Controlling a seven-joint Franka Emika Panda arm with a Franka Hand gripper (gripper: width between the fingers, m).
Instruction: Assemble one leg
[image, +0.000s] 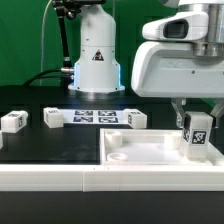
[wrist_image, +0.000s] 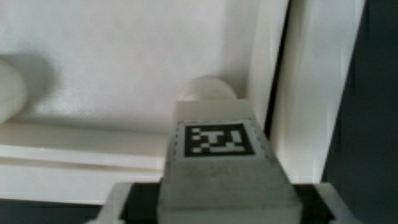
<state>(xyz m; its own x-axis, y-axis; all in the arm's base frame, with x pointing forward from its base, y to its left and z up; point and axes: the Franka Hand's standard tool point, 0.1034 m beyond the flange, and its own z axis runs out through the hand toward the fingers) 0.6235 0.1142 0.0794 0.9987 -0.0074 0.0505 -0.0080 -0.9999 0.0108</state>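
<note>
My gripper (image: 196, 122) is shut on a leg (image: 197, 136), a small white block with a black-and-white tag on its face. It holds the leg upright over the right end of the large flat white panel (image: 135, 152). I cannot tell whether the leg's tip touches the panel. In the wrist view the leg (wrist_image: 217, 140) stands between my dark finger pads (wrist_image: 139, 205), pointing down at the panel (wrist_image: 107, 100) near its right edge.
Three more tagged legs lie on the black table: one (image: 13, 121) at the exterior view's left, one (image: 52, 118) beside it, one (image: 134, 118) behind the panel. The marker board (image: 95, 116) lies between them. A white robot base (image: 97, 60) stands at the back.
</note>
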